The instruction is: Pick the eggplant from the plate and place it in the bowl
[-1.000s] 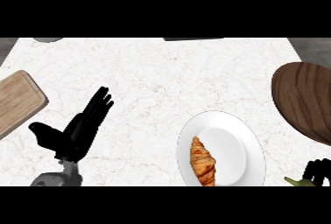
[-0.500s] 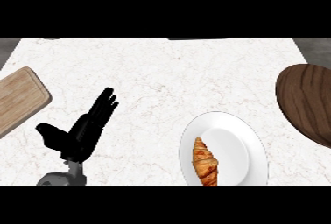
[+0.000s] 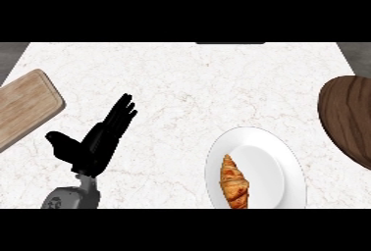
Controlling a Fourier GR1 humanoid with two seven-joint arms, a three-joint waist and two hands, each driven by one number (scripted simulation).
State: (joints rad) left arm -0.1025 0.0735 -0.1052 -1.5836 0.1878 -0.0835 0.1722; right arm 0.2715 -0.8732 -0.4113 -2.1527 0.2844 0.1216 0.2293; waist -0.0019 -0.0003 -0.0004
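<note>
A wooden cutting board [image 3: 25, 110] lies at the desk's [image 3: 188, 78] left edge, and the left hand [image 3: 98, 139] rests beside it, released, fingers straight. To its right the white plate [image 3: 272, 157] carries only a croissant [image 3: 234, 182], long axis running near to far; no eggplant shows, the right hand is out of view, and the dark wooden bowl [image 3: 349, 122] sits farthest right

White marble counter [image 3: 188, 78] bears plate [image 3: 272, 162], wooden bowl [image 3: 348, 117], cutting board [image 3: 22, 108]

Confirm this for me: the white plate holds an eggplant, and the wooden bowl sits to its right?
Not quite. The head view shows a croissant on the white plate, not an eggplant. The wooden bowl does sit to its right.
</note>
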